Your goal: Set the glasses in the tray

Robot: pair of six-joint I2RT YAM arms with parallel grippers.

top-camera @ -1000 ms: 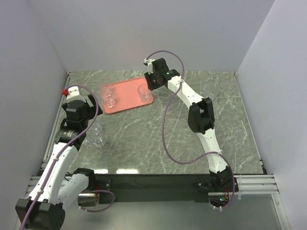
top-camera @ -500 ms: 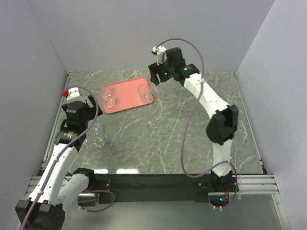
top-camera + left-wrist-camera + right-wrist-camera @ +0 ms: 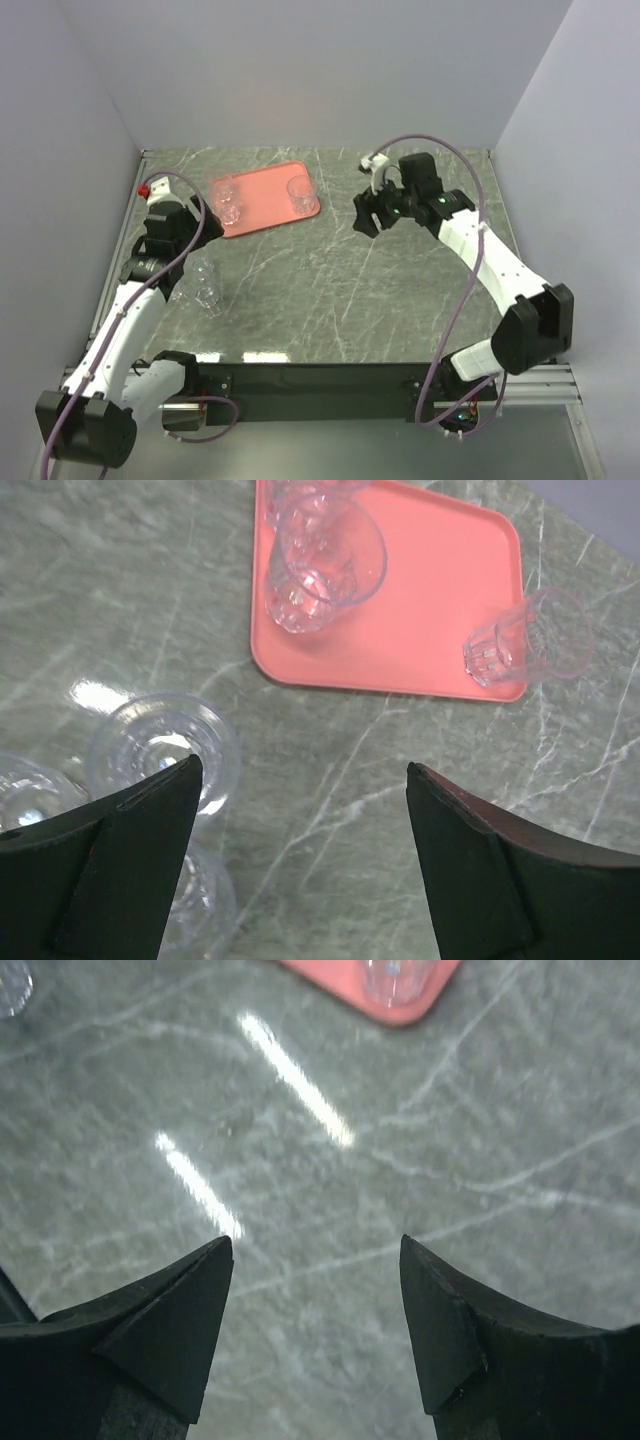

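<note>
Though glossy, grey marble table point(image 3: 330, 290) between lilac walls point(image 3: 320, 70)

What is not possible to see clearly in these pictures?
- Left wrist view: the glasses on the table are partly behind the left gripper, so their number is unclear.
- Right wrist view: the top edge cuts off the tray and one glass on it.

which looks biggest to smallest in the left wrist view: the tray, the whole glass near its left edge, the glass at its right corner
1. tray
2. glass near its left edge
3. glass at its right corner, only slightly smaller; it seems farther from the camera, so they may really match
</note>
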